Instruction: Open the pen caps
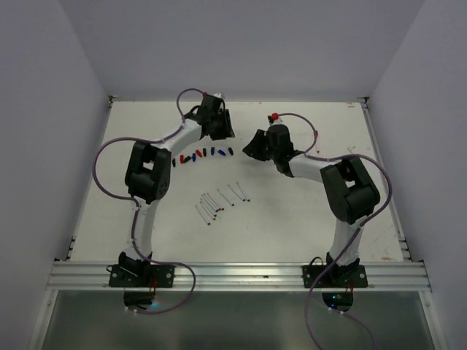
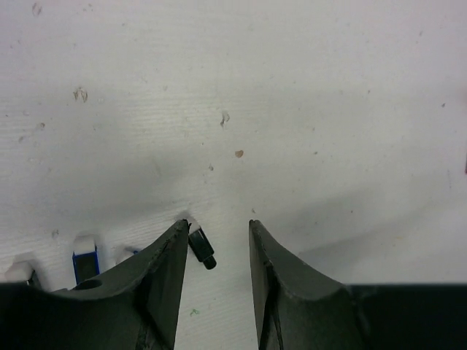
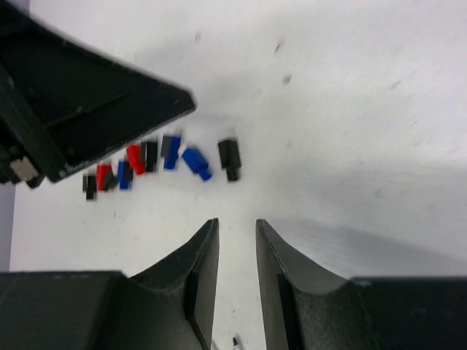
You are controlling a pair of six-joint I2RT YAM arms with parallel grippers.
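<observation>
L gripper (image 2: 217, 227): my wedge fingers spread, empty; stubby black cap (image 2: 202, 248) by left finger
R gripper (image 3: 237, 224): narrow gap, nothing pinched
pen caps (image 3: 195, 162): plastic stubs, row ahead-left of R
pens (image 1: 211, 204): thin pale sticks nearer the rail

Table (image 2: 328, 87): white, matt, finely grained surface, flecked with small brown marks and shallow pits. Left gripper (image 2: 217, 227) and right gripper (image 3: 237, 222) — black plastic, matt, slightly pebbled, edges catching a dull sheen. Pen caps (image 3: 230, 157): smooth hard plastic in red, blue and black, low gloss. Pens (image 1: 210, 204): pale smooth barrels, too small to judge the finish. Rail (image 1: 241, 275) at the near edge — bare metal, satin grey. Cables (image 1: 94, 169): smooth purple sheathing.
</observation>
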